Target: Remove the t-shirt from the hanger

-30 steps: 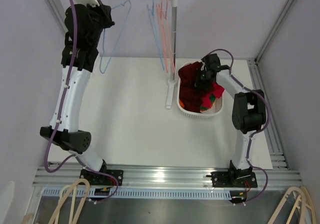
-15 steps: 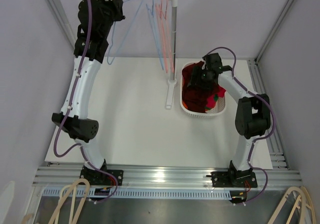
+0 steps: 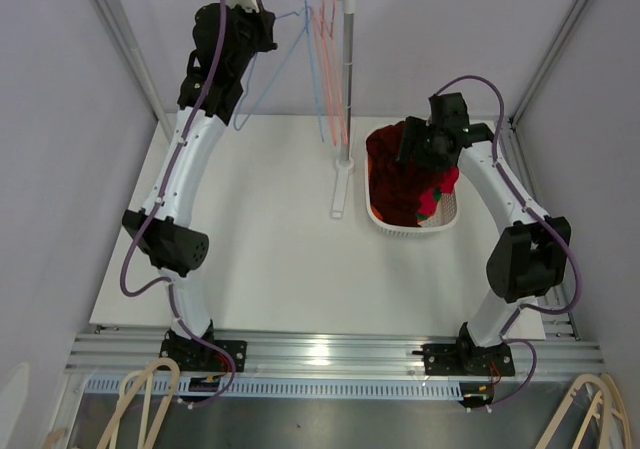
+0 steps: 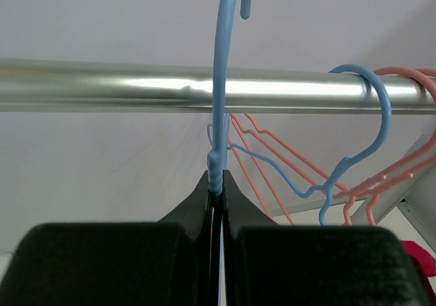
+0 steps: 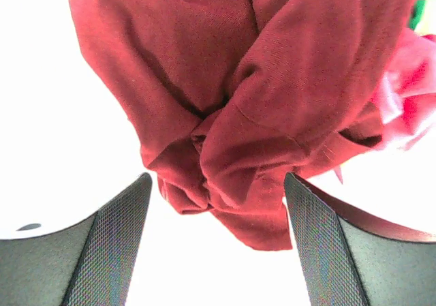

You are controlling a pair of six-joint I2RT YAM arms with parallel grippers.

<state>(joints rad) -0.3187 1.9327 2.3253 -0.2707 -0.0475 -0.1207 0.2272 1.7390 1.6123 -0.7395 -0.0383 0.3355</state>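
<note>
Well, my left jaws are pressed together on the neck of the bare blue hanger [image 4: 219, 115], up at 12 o'clock by the rail [image 4: 102, 84]. My right jaws stand spread over the basket [image 3: 380, 217] at 3 o'clock, where the t-shirt [image 5: 225, 108] lies bunched. As I judge it, a fold could catch a right finger and be dragged out as I lift. The hook could also miss the rail or knock the other hangers [image 4: 387, 112].
</note>
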